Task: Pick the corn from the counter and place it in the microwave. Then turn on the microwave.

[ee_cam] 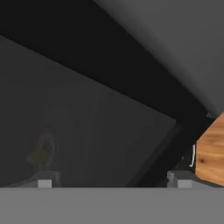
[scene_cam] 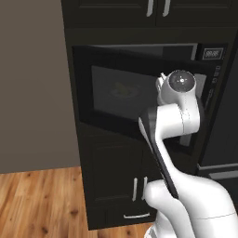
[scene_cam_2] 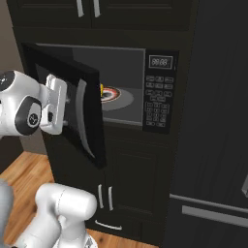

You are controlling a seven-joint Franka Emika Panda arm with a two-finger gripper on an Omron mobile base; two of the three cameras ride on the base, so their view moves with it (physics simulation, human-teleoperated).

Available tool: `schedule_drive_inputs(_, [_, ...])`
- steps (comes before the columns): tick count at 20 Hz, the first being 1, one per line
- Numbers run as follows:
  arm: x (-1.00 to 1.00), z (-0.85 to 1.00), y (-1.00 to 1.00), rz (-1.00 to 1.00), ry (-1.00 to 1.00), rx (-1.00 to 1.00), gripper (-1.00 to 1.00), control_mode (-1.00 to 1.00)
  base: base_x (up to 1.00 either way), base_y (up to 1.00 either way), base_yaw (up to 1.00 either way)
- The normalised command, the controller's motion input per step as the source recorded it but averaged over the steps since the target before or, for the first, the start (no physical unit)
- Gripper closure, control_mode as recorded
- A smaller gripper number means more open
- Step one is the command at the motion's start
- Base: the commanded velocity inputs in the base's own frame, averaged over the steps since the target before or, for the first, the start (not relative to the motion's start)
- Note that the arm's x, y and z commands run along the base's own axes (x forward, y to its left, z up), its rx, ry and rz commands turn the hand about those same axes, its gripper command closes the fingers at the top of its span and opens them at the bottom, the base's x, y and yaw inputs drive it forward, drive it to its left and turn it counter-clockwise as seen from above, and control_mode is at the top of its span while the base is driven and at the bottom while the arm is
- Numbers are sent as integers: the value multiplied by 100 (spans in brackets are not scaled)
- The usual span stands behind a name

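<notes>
Spread light grey gripper [ee_cam: 111,180] jaws are seen close against the large black microwave's [scene_cam_2: 121,92] half-open door; "88:88" is shown on its display [scene_cam_2: 160,61].

microwave display [scene_cam_2: 160,61]: light digits on a dark little screen at the top of the keypad, looks like 88:88 to me, though it's pretty small
same display, left base view [scene_cam: 212,54]: also reads roughly 88:88, blurrier here
keypad buttons [scene_cam_2: 158,104]: rows of tiny keys under the display, way too small to read anything off them
anything else: no brand names, labels or signs I can make out anywhere
</notes>
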Motion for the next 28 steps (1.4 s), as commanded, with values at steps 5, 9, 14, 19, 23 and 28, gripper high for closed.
schedule_drive_inputs(5, [44, 0, -33, -3, 0, 0, -100, -100, 0, 0, 0])
schedule_drive_inputs(9, [43, 0, -31, -2, 0, 0, -100, -100, 0, 0, 0])
schedule_drive_inputs(14, [45, -5, -25, 0, 0, 0, -100, -100, 0, 0, 0])
schedule_drive_inputs(19, [45, -4, -20, 0, 0, 0, -100, -100, 0, 0, 0])
schedule_drive_inputs(23, [41, 0, -17, 0, 0, 0, -100, -100, 0, 0, 0])
schedule_drive_inputs(28, [37, 0, -14, 0, 0, 0, -100, -100, 0, 0, 0])
